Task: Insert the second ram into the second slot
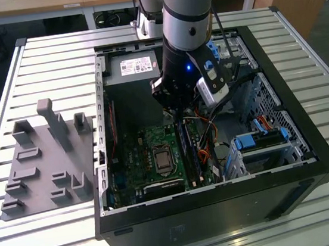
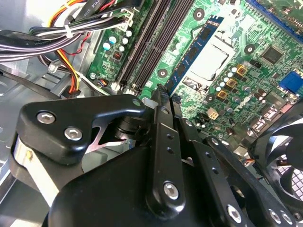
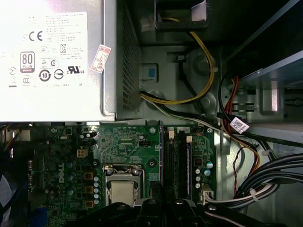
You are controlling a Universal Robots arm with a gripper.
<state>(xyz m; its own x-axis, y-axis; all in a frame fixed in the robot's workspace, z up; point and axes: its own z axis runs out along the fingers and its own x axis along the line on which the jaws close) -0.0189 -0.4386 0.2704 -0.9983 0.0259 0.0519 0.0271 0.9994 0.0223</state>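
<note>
Inside the open computer case [image 1: 287, 144], along one motherboard [image 2: 255, 33] edge, the second ram [image 2: 196, 52] stands on edge at the memory slots [image 2: 147, 47], beside the processor socket [image 2: 213, 56]. The gripper [image 2: 164, 94] pinches its end. Whether it is fully seated cannot be told; another slot already holds a stick

From high up and off to one side, the exterior view looks down at a slant on the whole desk [image 1: 48, 59], the open computer case [image 1: 223, 212] and the arm [image 1: 187, 18] reaching into it. The first wrist view hangs close over the case interior, facing almost straight down onto the power supply [image 3: 52, 56] and motherboard [image 3: 128, 142]. The second wrist view sits nearer still, peering slantwise past the gripper [image 2: 161, 97] across that board. All three share the processor socket [image 1: 162, 159] and memory slots [image 3: 177, 161].
</note>
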